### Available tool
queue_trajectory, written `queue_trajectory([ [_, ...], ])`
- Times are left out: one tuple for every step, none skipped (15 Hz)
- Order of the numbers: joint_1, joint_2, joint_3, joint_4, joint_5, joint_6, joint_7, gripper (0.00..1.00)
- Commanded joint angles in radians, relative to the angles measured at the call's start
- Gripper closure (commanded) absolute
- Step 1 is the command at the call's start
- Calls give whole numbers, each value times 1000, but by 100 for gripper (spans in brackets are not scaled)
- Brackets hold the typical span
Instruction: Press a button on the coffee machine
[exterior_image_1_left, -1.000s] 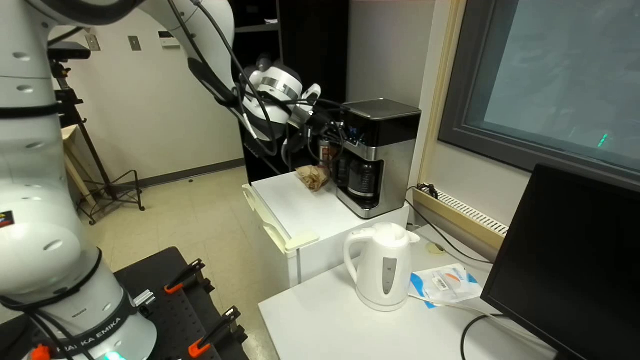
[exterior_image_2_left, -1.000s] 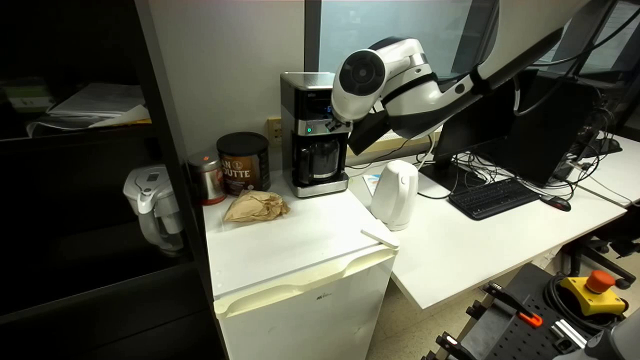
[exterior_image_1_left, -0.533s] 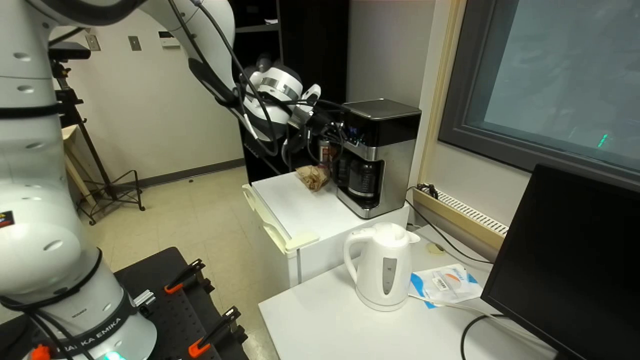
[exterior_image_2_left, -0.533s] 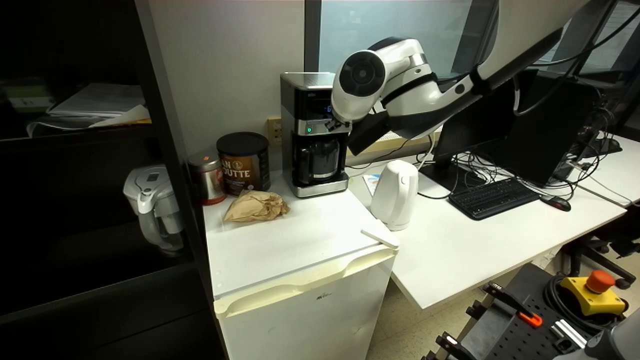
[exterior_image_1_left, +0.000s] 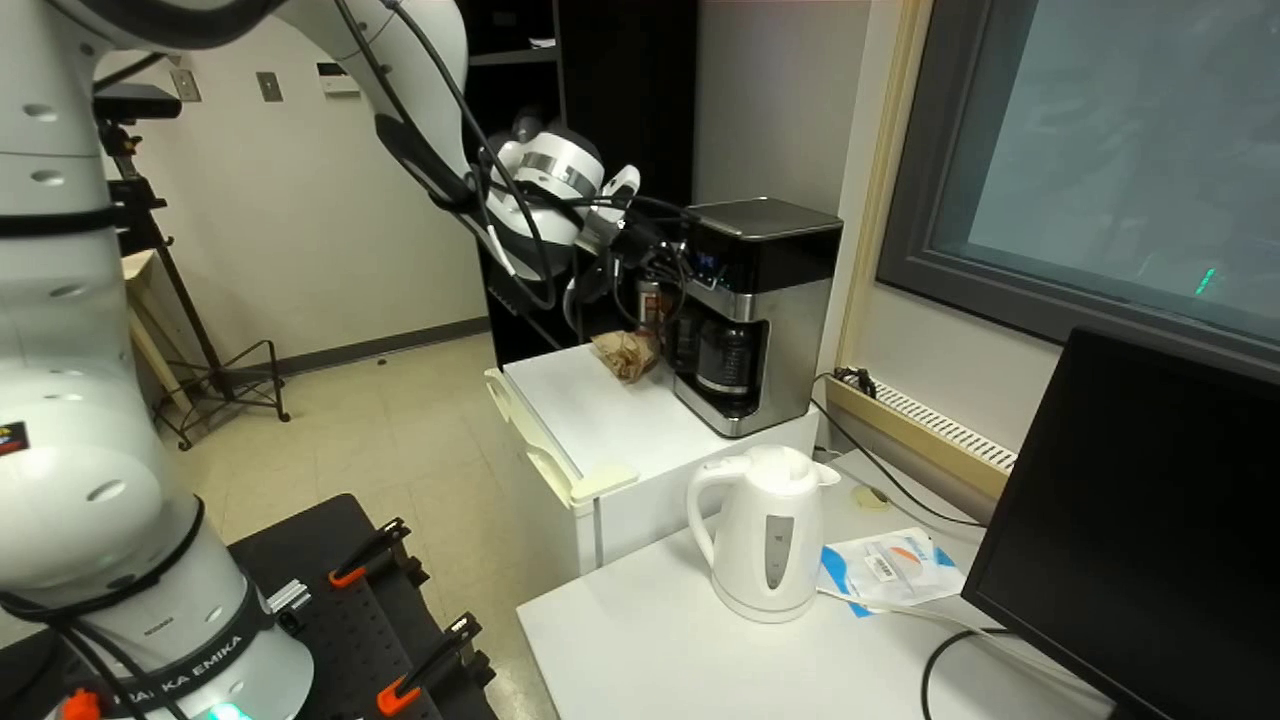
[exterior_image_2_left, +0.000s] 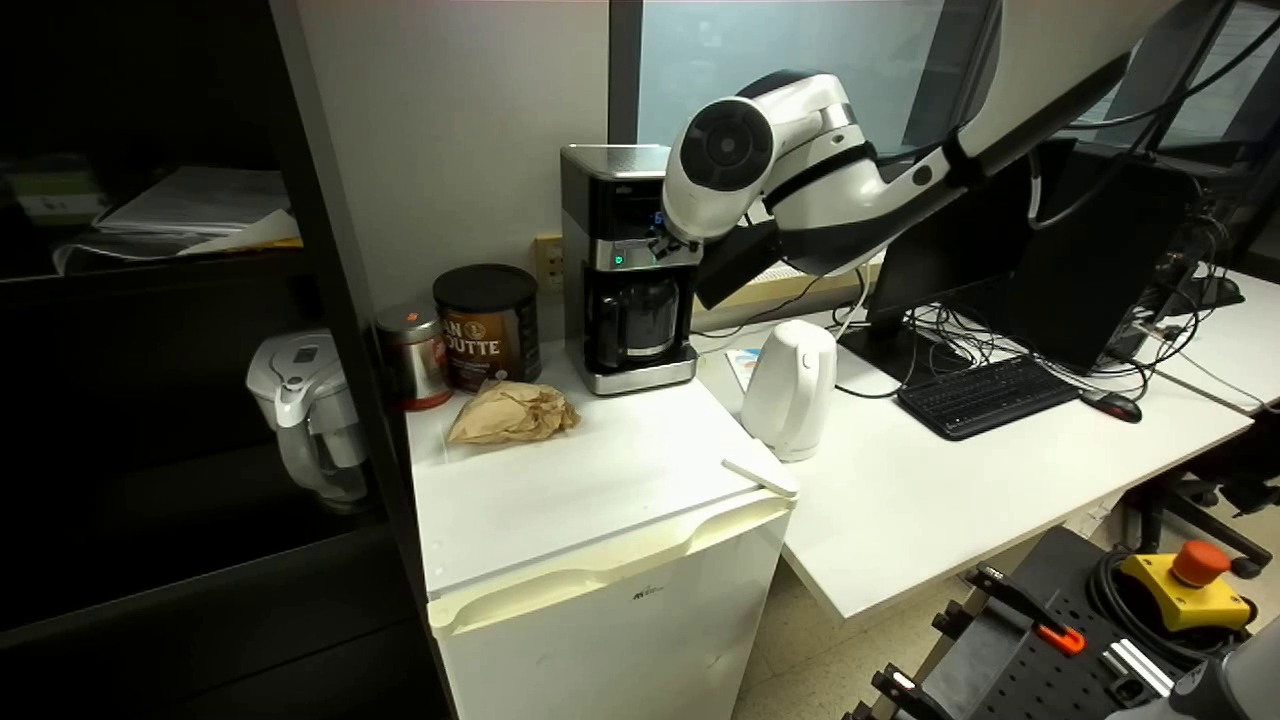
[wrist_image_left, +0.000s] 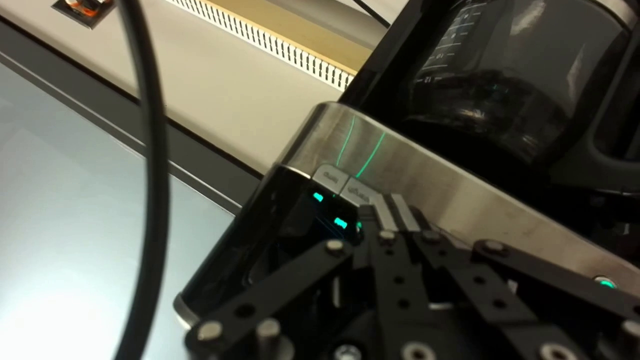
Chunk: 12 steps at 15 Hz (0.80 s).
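The arm (exterior_image_2_left: 838, 212) has barely shifted over the last second, its pincer (wrist_image_left: 394, 212) pressed together right by a grey button (wrist_image_left: 357, 192) on the coffee machine (exterior_image_1_left: 797, 335), which stands beside the brown can (exterior_image_2_left: 490, 335), so the press seems imminent or under way, contact being unclear

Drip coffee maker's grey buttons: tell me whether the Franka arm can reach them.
Likely yes: in the wrist view the shut gripper ends by the grey buttons with nothing visible between; the black cable runs off to one side. Contact is unclear.
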Motion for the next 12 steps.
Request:
queue_trajectory([
  [3, -63, 7, -48, 5, 28, -1, 100],
  [5, -83, 10, -65, 5, 33, -1, 100],
  [6, -97, 13, -76, 8, 42, -6, 100],
  [7, -115, 16, -93, 5, 49, -4, 100],
  [9, -131, 18, -107, 4, 56, -5, 100],
  [10, -152, 20, -127, 0, 66, -2, 100],
  [11, -167, 22, -140, -1, 74, -1, 100],
  [12, -184, 23, -158, 0, 83, -3, 100],
  [14, -199, 24, -172, -2, 89, -1, 100],
  [16, -214, 24, -187, -2, 98, -1, 100],
  [18, -227, 24, -200, -3, 103, 0, 100],
  [20, -240, 24, -213, -1, 106, -2, 100],
])
